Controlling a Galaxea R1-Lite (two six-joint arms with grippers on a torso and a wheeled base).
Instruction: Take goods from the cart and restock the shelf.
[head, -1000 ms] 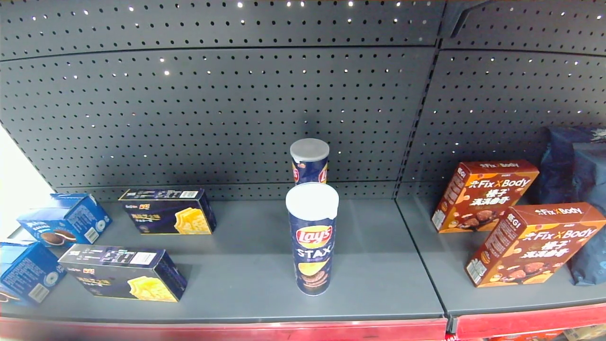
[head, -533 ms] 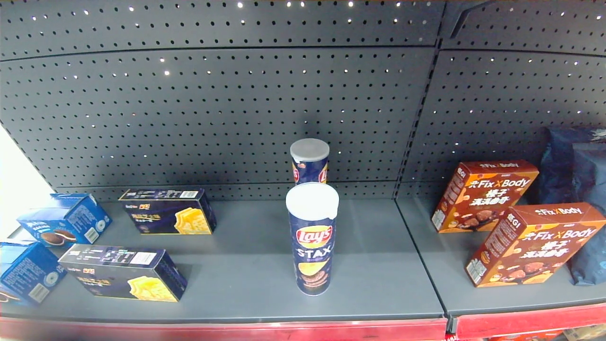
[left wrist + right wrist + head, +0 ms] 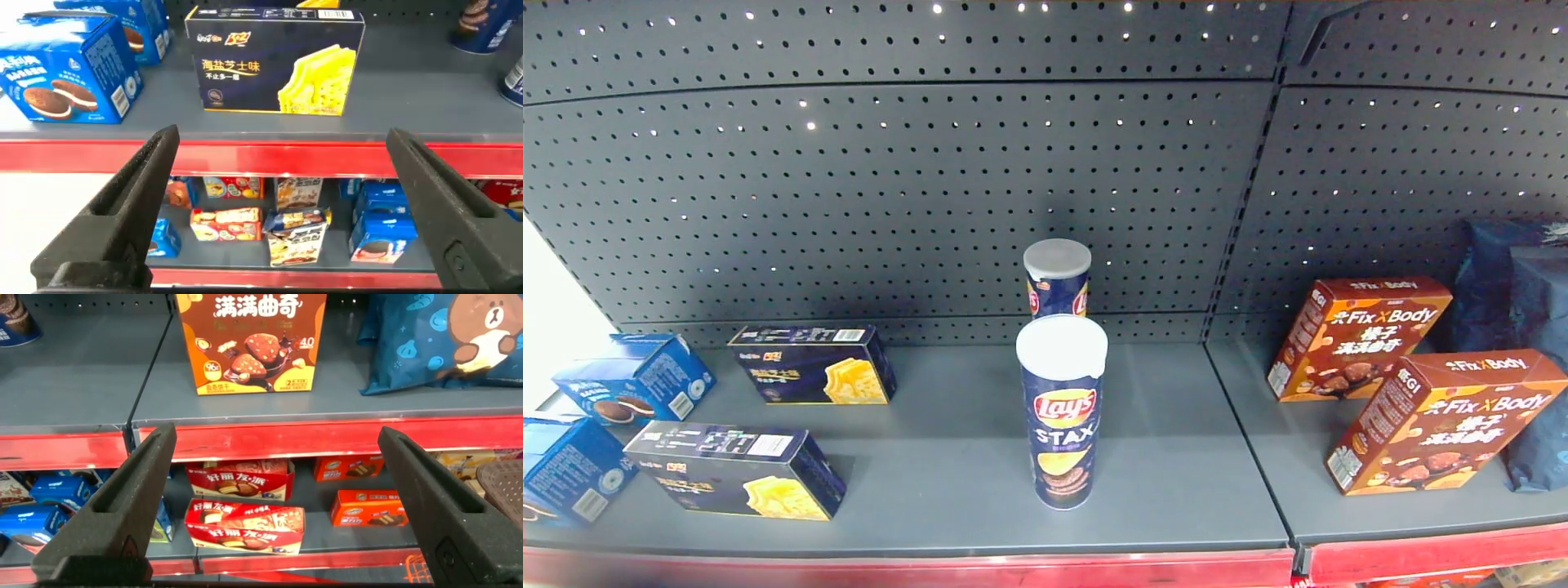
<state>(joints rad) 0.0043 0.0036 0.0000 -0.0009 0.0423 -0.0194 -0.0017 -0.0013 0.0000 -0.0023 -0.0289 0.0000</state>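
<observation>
Two cans (image 3: 1062,412) are standing mid-shelf (image 3: 931,498), one behind the other, so restocking looks partly done. The left pincer (image 3: 282,137) and right pincer (image 3: 276,431) are hanging wide and empty before the shelf's edge, so a further fetch looks due. Dark boxes (image 3: 813,363) and brown boxes (image 3: 1356,335) are flanking the open gaps.

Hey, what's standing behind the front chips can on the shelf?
A second chips can: its grey lid and upper label show above the front can; its lower body is hidden.
</observation>
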